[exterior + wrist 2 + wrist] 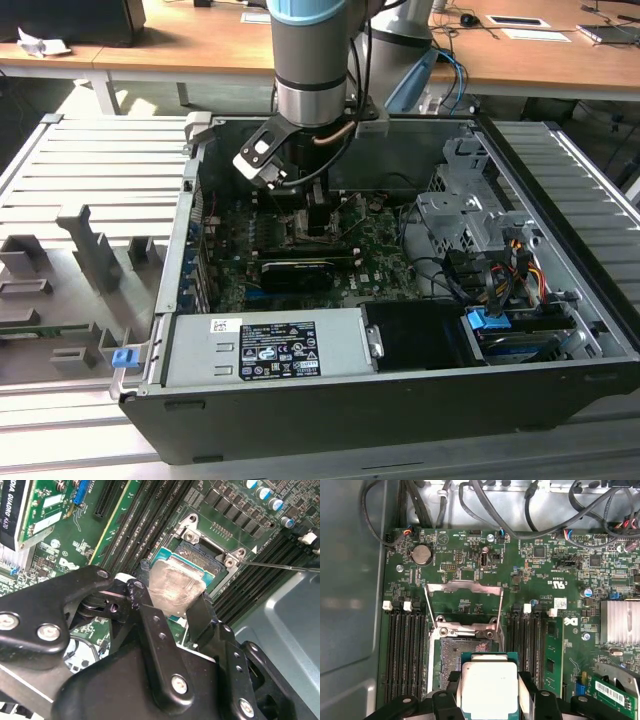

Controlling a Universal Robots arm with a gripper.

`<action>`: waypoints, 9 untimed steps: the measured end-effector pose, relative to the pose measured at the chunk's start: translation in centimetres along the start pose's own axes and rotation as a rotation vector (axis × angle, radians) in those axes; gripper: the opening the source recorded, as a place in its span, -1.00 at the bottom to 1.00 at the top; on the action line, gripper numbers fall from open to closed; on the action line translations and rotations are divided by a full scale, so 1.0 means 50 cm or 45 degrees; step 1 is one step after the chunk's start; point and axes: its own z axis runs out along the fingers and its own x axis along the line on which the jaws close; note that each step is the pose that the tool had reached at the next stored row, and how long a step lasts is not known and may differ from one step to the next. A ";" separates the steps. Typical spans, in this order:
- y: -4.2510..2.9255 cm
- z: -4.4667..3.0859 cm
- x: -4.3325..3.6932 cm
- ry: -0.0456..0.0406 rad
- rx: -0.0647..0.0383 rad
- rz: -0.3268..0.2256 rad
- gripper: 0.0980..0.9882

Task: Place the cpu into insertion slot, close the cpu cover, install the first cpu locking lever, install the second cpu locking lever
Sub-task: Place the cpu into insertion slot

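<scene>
The cpu [489, 690] is clamped by the gripper [312, 220], at 12 o'clock from the black card [297, 272] in the exterior view, over the insertion slot [451, 655] and judged not yet seated; the cpu cover [465, 586] stands open, and both lever installations are left undone.

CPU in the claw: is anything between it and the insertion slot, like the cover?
Nothing visible. The claw holds the cpu partly over the insertion slot, whose dark centre lies bare. The cpu cover is swung open on the slot's far side from the claw, off the cpu's path.
</scene>
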 end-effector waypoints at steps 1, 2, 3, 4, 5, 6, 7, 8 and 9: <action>0.000 0.000 0.000 0.000 0.000 0.000 -0.01; 0.000 0.001 0.000 0.000 0.000 0.000 -0.01; 0.000 0.001 0.000 0.000 0.000 0.000 -0.01; 0.000 0.002 0.001 0.000 0.000 0.000 -0.01; 0.000 0.003 0.002 0.000 0.000 0.000 -0.01; 0.000 0.003 0.002 0.000 0.000 0.000 -0.01; -0.001 0.003 0.002 0.000 0.000 0.000 -0.01; -0.001 0.003 0.002 0.000 0.000 0.000 -0.01; -0.002 0.003 0.003 0.000 0.000 0.000 -0.01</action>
